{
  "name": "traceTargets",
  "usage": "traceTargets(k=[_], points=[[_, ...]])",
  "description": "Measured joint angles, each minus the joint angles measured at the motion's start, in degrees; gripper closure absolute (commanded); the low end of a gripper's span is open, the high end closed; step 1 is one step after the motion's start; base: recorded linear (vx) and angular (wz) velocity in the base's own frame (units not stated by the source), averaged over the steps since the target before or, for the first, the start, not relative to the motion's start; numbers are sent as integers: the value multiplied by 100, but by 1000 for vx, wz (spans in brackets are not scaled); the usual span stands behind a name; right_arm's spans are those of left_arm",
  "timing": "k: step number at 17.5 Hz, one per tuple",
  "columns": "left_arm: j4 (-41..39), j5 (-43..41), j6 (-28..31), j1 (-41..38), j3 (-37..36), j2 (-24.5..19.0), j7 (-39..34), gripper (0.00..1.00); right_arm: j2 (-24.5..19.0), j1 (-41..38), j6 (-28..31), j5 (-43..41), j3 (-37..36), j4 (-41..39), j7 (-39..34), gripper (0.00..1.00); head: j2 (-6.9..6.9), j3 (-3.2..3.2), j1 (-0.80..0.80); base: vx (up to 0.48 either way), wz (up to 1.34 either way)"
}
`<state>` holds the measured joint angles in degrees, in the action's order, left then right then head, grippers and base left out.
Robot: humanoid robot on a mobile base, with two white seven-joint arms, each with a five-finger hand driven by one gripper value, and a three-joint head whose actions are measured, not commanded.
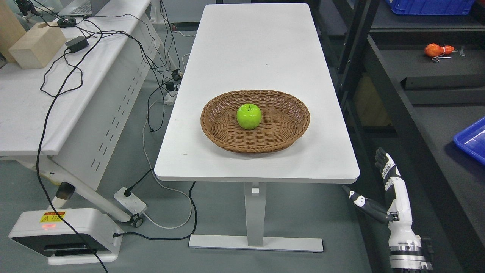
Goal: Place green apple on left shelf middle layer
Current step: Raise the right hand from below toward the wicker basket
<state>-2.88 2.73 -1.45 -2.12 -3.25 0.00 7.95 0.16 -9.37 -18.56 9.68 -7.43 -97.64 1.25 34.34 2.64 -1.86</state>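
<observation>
1. Head view shows a long white surface (261, 57), smooth, flat and round-cornered, standing on a white pedestal leg.
2. Dark shelving (424, 94) runs along the right side; a blue plastic bin (430, 6) sits on an upper level, and part of a blue tray (471, 140) shows at the right edge.
3. An oval wicker basket (227, 140), brown and tightly woven with a shallow rim, rests on the near half of the surface.
4. Inside the basket, left of its middle, lies the green apple (249, 116), round, glossy, stem up. It is the basket's only content.
5. At the lower right, well apart from the basket and below the surface edge, the right hand (382, 193) is raised, white-and-black fingers spread, thumb out, holding nothing.
6. A small orange object (437, 50) lies on a dark shelf.
</observation>
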Motion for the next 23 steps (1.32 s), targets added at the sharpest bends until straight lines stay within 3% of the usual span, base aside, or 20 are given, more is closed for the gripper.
traceTargets(k=[9,23], points=[[0,0,-1,1,0,0,3,0,20,-12,-267,-5,68,-23,-97,2,0,0,0,5,-58],[-2,0,-24,2,0,0,3,0,1067,1260,-423,1861,508,23,-992,4,0,0,0,0,3]])
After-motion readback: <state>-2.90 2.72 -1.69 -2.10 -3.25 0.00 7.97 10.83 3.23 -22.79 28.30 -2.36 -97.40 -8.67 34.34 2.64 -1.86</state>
